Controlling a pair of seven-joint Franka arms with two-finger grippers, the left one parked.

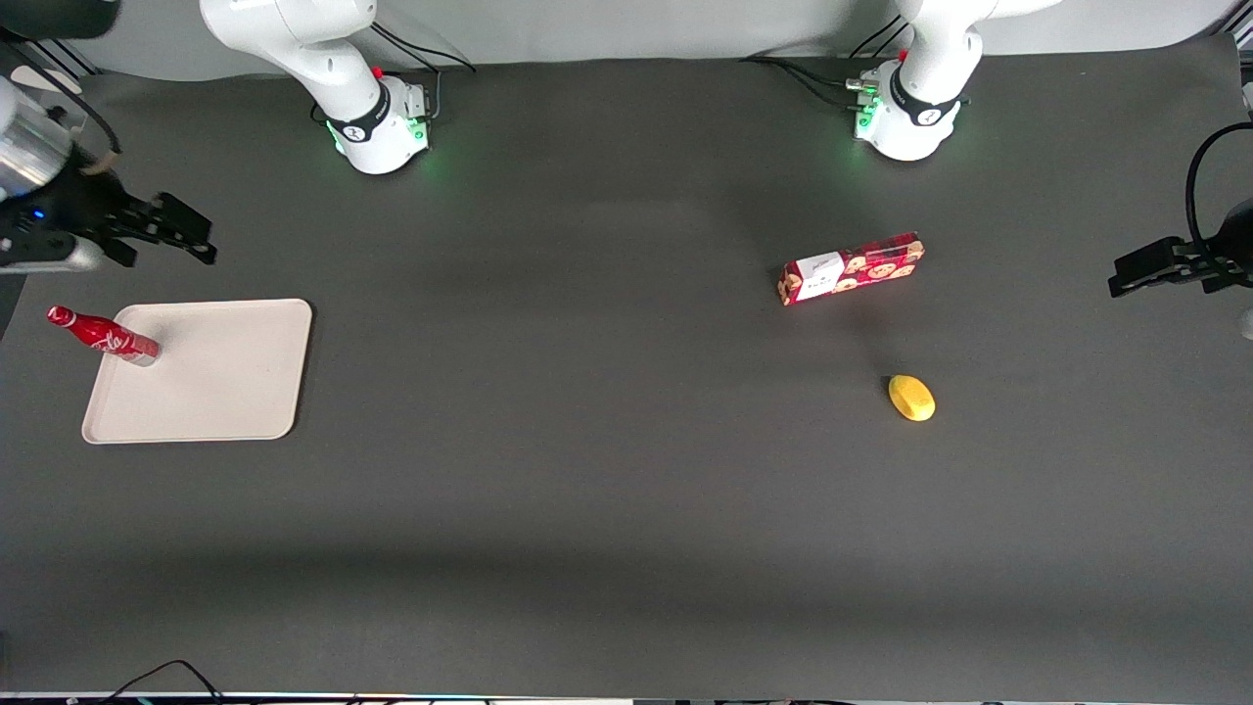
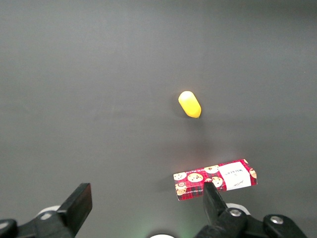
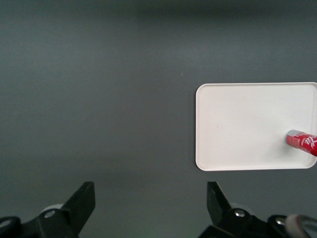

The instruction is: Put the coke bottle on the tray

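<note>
The red coke bottle (image 1: 104,335) lies on its side partly on the cream tray (image 1: 210,382), at the tray's corner toward the working arm's end of the table; its base (image 3: 302,142) shows in the right wrist view on the tray (image 3: 247,124). My right gripper (image 1: 171,230) hangs open and empty above the table, farther from the front camera than the tray and clear of the bottle. In the right wrist view its fingers (image 3: 84,201) stand wide apart over bare mat.
A red cookie box (image 1: 850,268) and a yellow lemon-like object (image 1: 911,398) lie toward the parked arm's end of the table. Both arm bases stand along the table's back edge.
</note>
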